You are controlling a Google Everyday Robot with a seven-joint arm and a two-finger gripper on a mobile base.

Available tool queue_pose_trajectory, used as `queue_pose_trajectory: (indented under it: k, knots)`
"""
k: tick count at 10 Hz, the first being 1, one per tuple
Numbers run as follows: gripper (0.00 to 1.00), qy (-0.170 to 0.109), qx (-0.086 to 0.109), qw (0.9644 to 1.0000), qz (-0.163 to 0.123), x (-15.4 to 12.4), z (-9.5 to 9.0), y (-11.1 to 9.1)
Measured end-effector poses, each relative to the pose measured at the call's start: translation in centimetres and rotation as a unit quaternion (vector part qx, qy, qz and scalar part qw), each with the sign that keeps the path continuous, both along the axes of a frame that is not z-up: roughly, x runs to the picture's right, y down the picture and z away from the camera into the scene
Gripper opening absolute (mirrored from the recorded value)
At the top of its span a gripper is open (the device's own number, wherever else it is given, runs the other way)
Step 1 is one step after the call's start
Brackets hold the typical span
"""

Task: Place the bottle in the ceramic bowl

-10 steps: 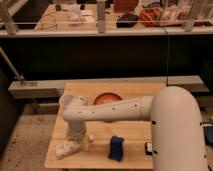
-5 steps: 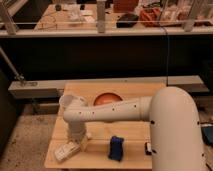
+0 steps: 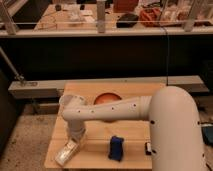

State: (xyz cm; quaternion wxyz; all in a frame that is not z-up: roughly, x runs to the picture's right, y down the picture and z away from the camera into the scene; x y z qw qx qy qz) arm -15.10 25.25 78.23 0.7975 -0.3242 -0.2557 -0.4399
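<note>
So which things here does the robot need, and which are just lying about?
Needed: small whitish plastic bottle; round orange-brown ceramic bowl; gripper, low over the bottle.
Lying about: small blue object; flat black-and-white box.

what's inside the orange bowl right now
The bowl looks empty where visible; the arm hides its near side. The bottle lies near the table corner, the gripper right at it.

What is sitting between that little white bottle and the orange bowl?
In the camera view, only the robot's white arm crosses between bottle and ceramic bowl; its gripper sits right over the bottle.
</note>
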Motion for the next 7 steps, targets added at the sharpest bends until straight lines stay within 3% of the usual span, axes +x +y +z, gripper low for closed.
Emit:
queue_pose_trajectory:
  k: [7]
  knots:
    - [0.01, 0.014, 0.026, 0.9994, 0.016, 2.6, 0.3, -6.5]
